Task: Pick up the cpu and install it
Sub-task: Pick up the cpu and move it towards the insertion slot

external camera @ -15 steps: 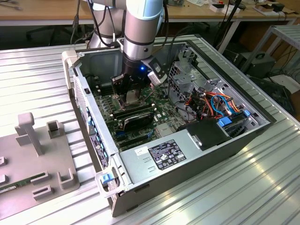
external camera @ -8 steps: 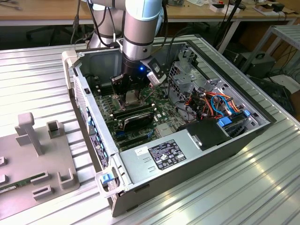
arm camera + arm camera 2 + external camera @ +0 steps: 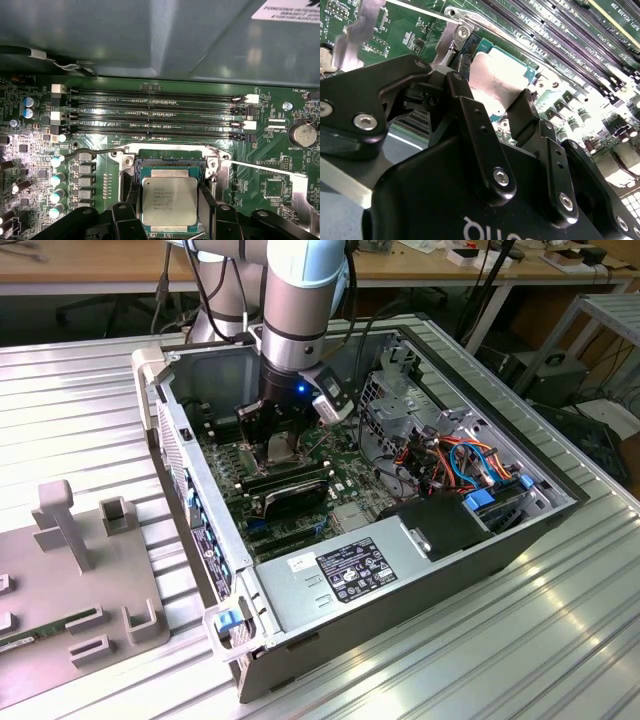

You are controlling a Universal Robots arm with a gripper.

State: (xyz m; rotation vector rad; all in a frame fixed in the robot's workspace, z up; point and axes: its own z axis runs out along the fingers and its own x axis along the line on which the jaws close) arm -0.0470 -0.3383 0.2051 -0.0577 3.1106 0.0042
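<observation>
gripper [image 3: 492,105] body nearest, hiding the cpu's [image 3: 496,80] near edge | fingers [image 3: 522,112] clamp the cpu by opposite sides, over the socket [image 3: 172,161] | seated or not: cannot tell | memory slots [image 3: 160,112] just beyond the socket

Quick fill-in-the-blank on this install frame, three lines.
1. The gripper holds the ___ between its fingers.
2. The cpu is at the motherboard's dark ___.
3. In the first wrist view, ___ long memory slots lie beside the socket.
Missing: cpu; socket; four.
</observation>
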